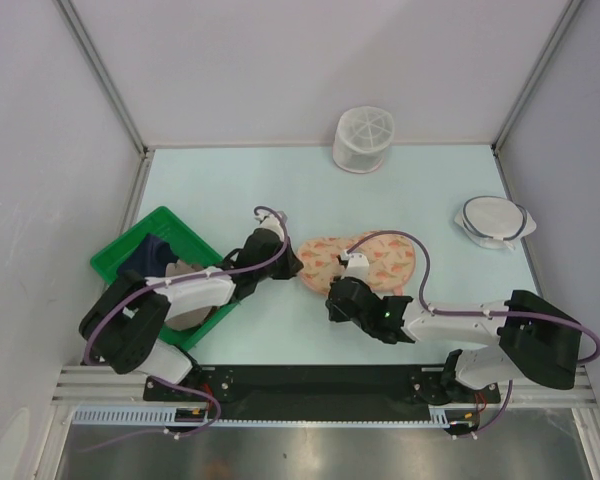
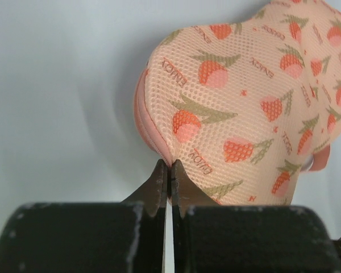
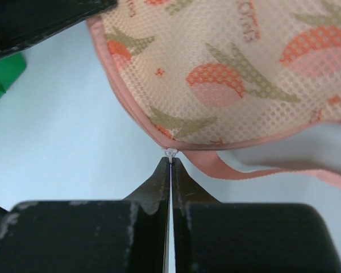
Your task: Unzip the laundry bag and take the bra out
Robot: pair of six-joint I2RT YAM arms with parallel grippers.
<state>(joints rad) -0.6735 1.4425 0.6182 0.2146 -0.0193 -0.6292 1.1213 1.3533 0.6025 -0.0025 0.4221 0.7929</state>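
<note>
The laundry bag [image 1: 360, 262], a peach pouch with orange-red print and pink zip edging, lies mid-table. My left gripper [image 1: 293, 266] is shut on the pink edge at the bag's left end [image 2: 159, 151]. My right gripper [image 1: 332, 300] is at the bag's near edge, shut on the small white zipper pull [image 3: 171, 154]. To the right of the pull the zip stands open, with pink tape hanging loose [image 3: 244, 169] and a pale inside showing. The bra is hidden.
A green tray [image 1: 115, 262] with dark navy and tan cloths sits at the left under my left arm. A white mesh cylinder [image 1: 363, 139] stands at the back. A flat round white mesh disc [image 1: 493, 221] lies at the right.
</note>
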